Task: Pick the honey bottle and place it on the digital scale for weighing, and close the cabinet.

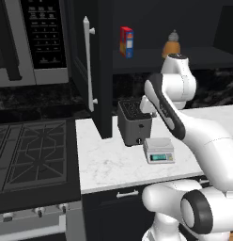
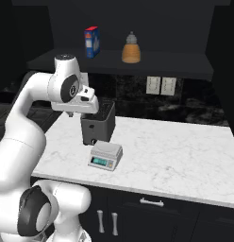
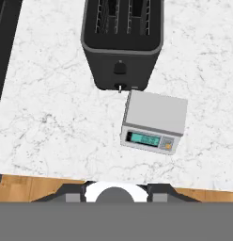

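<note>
— Far left of the claw?
— Microwave (image 1: 41, 37) with keypad, up high; stove (image 1: 34, 150) below it. Both well off to the claw's left.

— Next along?
— Cabinet (image 1: 102, 70), black, door swung open edge-on, long silver handle (image 1: 89, 61) facing out. Left of the claw and above it, still not closed.

— And the claw itself?
— Gripper (image 3: 116, 194) pointing down over the white marble counter (image 3: 52, 117), above the counter's front part. Tips spread wide apart, nothing between them.

— Under it?
— Dark toaster (image 3: 122, 42) below and ahead, slots up, lever toward the claw. Digital scale (image 3: 155, 120) just this side of the toaster's front corner, nearly touching it, a little right of the claw's line. Grey platform bare, greenish display facing the counter edge.

— On the shelf?
— Red, blue and yellow box (image 2: 92, 41) upright in the open cabinet, above the claw and farther back. Just right of the box, apart from it, honey bottle (image 2: 130, 49): amber, pale cap, standing upright on the dark shelf.

— Honey bottle against the claw?
— Well above, behind and to the right. No contact; well apart from the scale too, higher and farther back.

— Anything farther right?
— Two pale wall outlets (image 2: 160, 85) on the dark backsplash, beyond the claw and right of the bottle, lower than the shelf.
</note>
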Available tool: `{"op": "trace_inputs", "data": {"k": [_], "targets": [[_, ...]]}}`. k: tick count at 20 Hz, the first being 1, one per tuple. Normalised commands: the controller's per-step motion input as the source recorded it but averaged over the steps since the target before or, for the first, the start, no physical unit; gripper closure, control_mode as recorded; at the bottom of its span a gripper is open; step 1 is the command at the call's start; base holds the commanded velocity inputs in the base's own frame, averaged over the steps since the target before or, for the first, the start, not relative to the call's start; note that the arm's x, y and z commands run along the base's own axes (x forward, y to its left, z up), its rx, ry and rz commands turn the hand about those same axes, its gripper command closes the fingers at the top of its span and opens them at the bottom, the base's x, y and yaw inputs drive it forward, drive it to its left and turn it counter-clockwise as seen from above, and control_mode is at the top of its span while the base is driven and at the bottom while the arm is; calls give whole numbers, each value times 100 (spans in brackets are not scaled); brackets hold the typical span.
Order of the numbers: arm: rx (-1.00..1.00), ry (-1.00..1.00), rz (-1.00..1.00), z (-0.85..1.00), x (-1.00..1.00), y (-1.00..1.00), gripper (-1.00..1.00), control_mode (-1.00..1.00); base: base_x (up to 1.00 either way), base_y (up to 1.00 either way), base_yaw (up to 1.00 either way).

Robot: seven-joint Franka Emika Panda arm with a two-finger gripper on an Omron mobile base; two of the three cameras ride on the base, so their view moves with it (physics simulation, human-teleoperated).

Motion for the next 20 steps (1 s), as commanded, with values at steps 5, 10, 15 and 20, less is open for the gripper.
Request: {"op": "trace_inputs", "data": {"k": [5,10,15,20], "targets": [[-2,-8,1,1,-40,4,-100,-100,0,0,0],[-11,-54,0,25,-77,0,-100,-100,0,0,0],[-2,-58,-1,77,-58,-20,-100,-100,0,0,0],[3,-36,-4,91,-21,-37,-100,-100,0,0,0]]}}
